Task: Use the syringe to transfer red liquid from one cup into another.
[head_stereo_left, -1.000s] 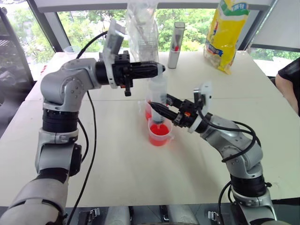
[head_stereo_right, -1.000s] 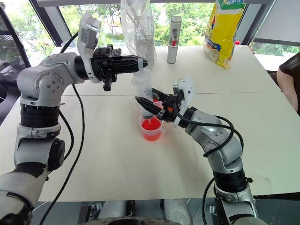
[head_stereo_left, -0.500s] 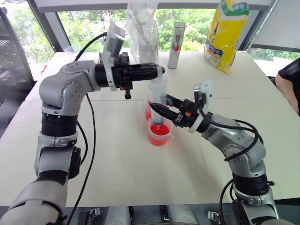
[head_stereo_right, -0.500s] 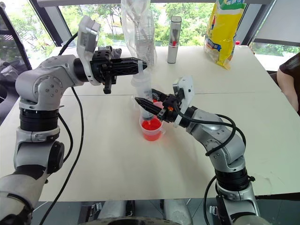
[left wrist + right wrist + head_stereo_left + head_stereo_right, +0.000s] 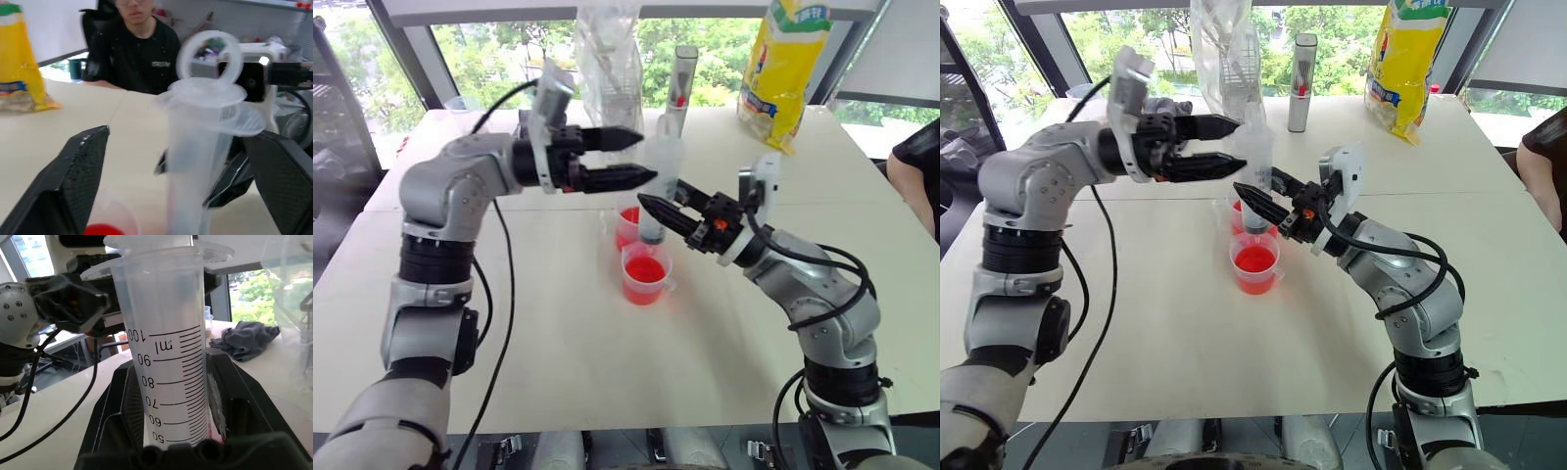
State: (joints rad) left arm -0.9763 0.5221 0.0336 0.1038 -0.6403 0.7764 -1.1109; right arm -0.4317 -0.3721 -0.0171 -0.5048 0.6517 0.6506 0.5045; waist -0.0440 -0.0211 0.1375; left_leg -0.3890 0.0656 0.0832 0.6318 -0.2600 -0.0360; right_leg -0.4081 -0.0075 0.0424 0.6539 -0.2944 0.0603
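the syringe (image 5: pixel 658 186) stands upright, long axis vertical, its barrel clamped low in the right gripper (image 5: pixel 651 211), above and between the two cups. the left gripper (image 5: pixel 636 157), jaws apart, sits at 9 o'clock of the plunger top, astride it without touching, the nearer arm for a push. the near cup (image 5: pixel 645 275) of red liquid (image 5: pixel 645 269) stands at 6 o'clock below; the far cup (image 5: pixel 627 225) is just behind. a person (image 5: pixel 139 54) sits at the right side of the table (image 5: pixel 607 362).
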